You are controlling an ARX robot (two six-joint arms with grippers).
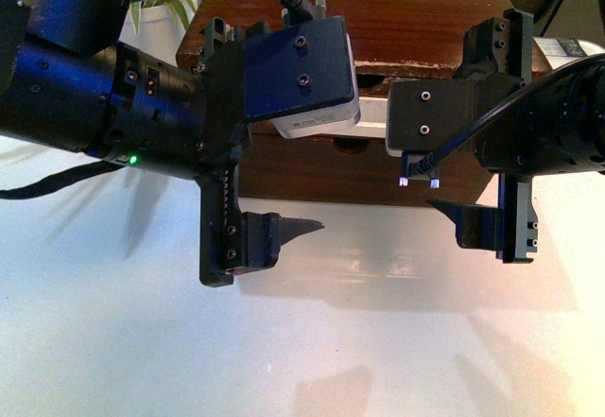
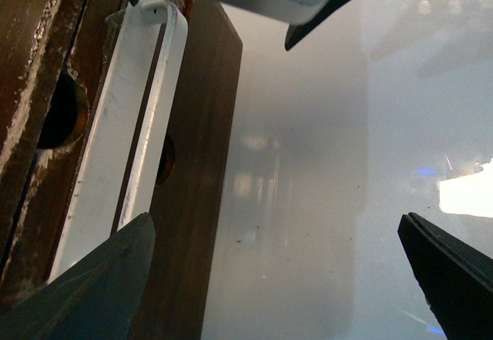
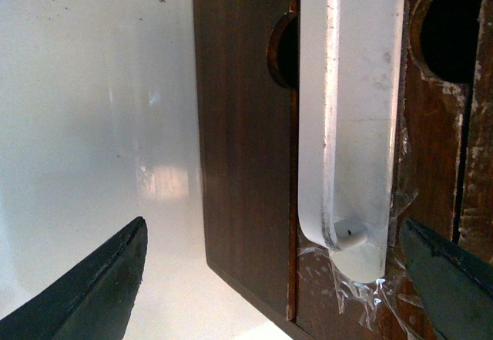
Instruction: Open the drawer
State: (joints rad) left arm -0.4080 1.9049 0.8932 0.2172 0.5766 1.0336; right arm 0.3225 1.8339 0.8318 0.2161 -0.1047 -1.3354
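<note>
Drawer (image 3: 431, 178) at 12 o'clock in front view, on far side of white bench (image 1: 378, 341), behind both arms. Looks shut, though seam hard to judge. White handle (image 3: 350, 109) lies along taped, scuffed front, with notch (image 3: 454, 31) in top edge.
Left pincer (image 2: 273, 224) at 9 o'clock: released, 2 fingers wide apart, 1 tip overlapping handle in wrist view.
Right pincer (image 3: 275, 224) at 3 o'clock: released, handle end showing between tips, nothing grasped.
Notched lower front (image 3: 243, 124) beneath drawer.
</note>
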